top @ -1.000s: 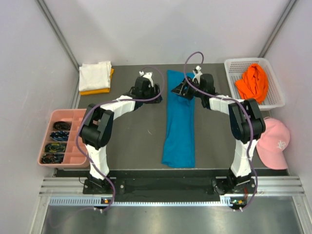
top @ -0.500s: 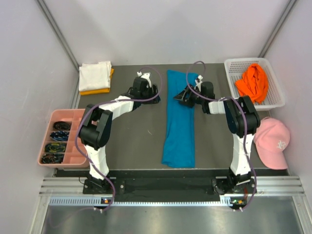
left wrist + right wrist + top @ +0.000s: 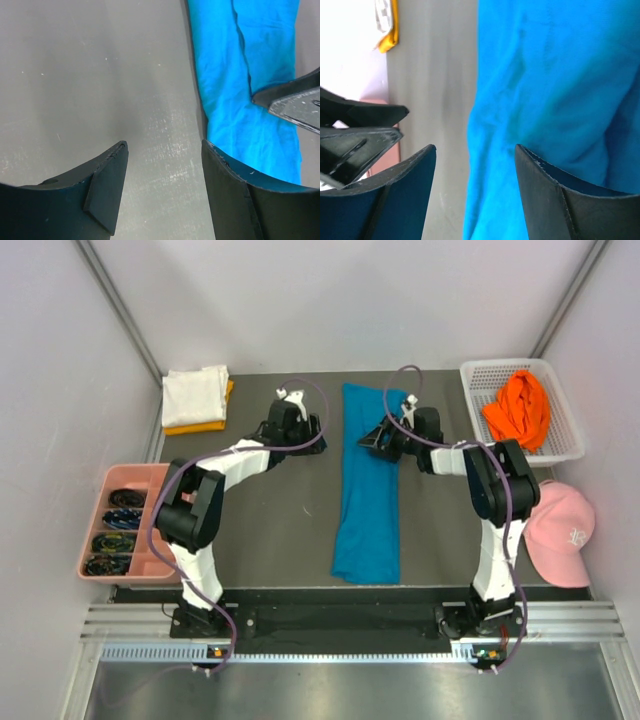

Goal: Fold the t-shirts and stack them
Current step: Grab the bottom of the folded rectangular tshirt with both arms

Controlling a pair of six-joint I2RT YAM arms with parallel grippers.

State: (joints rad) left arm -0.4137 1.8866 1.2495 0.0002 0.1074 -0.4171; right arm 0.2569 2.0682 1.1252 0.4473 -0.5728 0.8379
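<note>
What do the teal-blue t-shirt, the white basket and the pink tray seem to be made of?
Teal-blue t-shirt: soft matte cloth, perhaps knit cotton; it lies in wrinkles and folds.
White basket: likely rigid plastic; its walls are a lattice of small holes.
Pink tray: apparently moulded plastic, smooth, one piece with dividers.

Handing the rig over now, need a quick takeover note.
Left gripper: open, empty, over bare table beside the long teal-blue t-shirt strip.
Right gripper: open, empty, above that strip's far half.
Done: folded white t-shirt stacked on yellow-orange t-shirt, far left corner.
To do: fold the teal strip crosswise and stack it; bright orange t-shirt lies crumpled in the white plastic basket, unfolded.
</note>
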